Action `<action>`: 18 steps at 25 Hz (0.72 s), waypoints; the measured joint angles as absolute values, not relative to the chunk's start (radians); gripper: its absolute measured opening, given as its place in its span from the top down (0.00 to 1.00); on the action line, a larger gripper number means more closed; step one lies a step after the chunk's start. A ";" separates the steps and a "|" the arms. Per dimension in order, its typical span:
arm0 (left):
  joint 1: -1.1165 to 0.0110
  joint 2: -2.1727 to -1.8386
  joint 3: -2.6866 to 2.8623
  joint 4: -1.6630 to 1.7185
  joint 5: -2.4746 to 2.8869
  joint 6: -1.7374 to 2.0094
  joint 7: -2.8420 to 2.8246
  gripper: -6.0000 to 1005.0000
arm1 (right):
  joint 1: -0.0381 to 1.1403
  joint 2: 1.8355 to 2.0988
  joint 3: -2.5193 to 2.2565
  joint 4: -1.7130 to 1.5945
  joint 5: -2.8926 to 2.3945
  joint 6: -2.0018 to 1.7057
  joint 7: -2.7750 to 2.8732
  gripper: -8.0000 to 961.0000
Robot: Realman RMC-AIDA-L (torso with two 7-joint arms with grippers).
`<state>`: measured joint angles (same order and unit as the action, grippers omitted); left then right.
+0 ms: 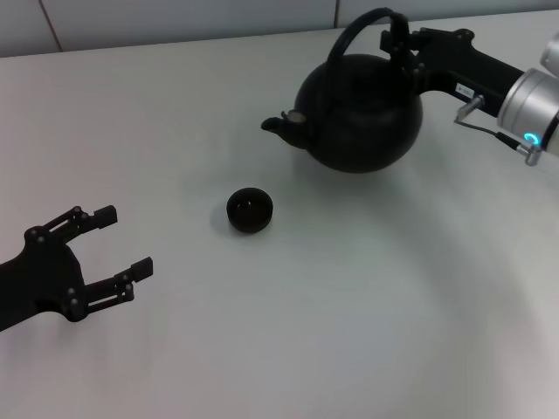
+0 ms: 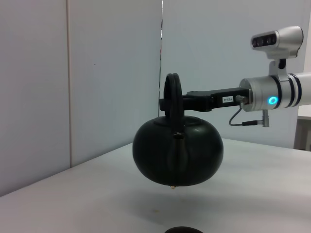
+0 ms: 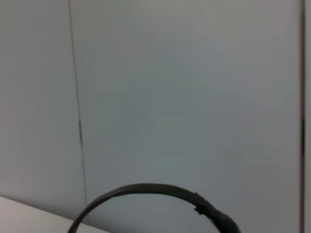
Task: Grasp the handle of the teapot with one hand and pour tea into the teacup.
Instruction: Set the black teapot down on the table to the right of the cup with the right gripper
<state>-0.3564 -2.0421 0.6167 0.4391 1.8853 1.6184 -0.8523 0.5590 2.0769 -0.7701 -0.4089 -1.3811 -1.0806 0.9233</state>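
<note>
The matte-black teapot [image 1: 360, 112] hangs in the air above the table at the back right, its spout [image 1: 278, 125] pointing left. My right gripper [image 1: 397, 39] is shut on the thick side of the arched handle [image 1: 349, 39]. The left wrist view shows the teapot [image 2: 178, 157] lifted clear of the table, held level by the handle [image 2: 172, 94]. The handle's arc also shows in the right wrist view [image 3: 146, 188]. The small black teacup [image 1: 250, 210] stands on the table in front of and below the spout; only its rim [image 2: 183, 229] shows in the left wrist view. My left gripper [image 1: 125, 241] is open and empty at the front left.
The white table [image 1: 349, 305] spreads all around. A grey panelled wall [image 1: 175, 17] runs along its far edge. The right arm's silver wrist with a blue light [image 1: 531, 138] reaches in from the right.
</note>
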 joint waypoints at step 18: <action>-0.356 -2.043 0.617 0.440 1.885 1.613 -0.854 0.14 | 0.417 2.083 -0.741 -0.449 -1.354 -1.143 0.903 0.91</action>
<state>-0.3558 -2.0427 0.6167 0.4403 1.8853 1.6131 -0.8545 0.4166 2.0832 -0.7413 -0.4490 -1.3539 -1.1433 0.9029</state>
